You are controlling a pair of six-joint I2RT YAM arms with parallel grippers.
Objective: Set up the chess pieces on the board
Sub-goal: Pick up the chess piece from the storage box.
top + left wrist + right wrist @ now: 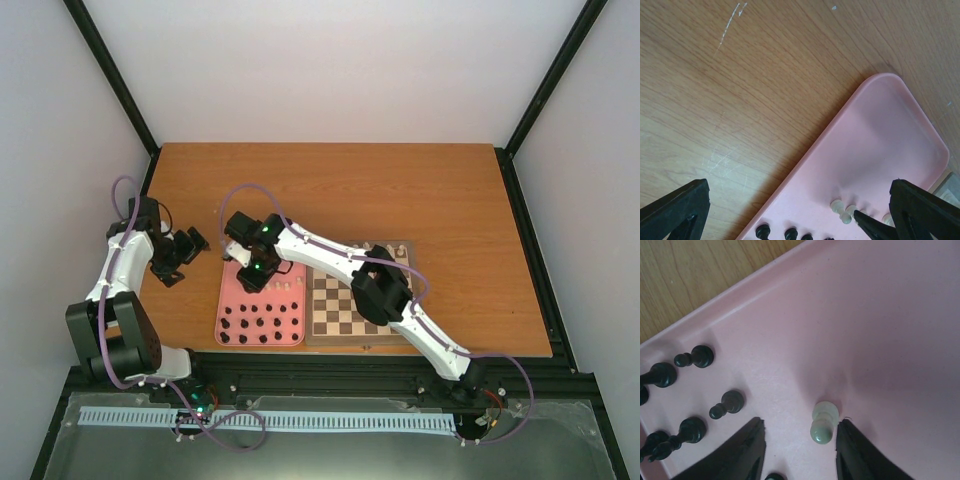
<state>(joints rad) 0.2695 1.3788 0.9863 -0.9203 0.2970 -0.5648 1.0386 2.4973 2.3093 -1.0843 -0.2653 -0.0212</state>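
Note:
The wooden board [345, 312] lies right of the pink tray [230, 300]. Cream-white pieces [287, 286] stand on the tray's middle, and a few [388, 246] stand at the board's far edge. My right gripper [256, 277] hangs over the tray, open. In the right wrist view it [800, 440] straddles one cream pawn [822, 423], which stands close to the right finger [860, 455] and is not gripped. My left gripper [186, 250] is open and empty over bare table left of the tray; in its wrist view [797, 200] I see cream pawns [840, 208].
Tiny black pieces [262, 326] stand in rows on the tray's near half; they also show in the right wrist view [727, 403] and the left wrist view [763, 231]. The right arm stretches across the board. A dark finger tip [867, 225] touches in beside the pawns.

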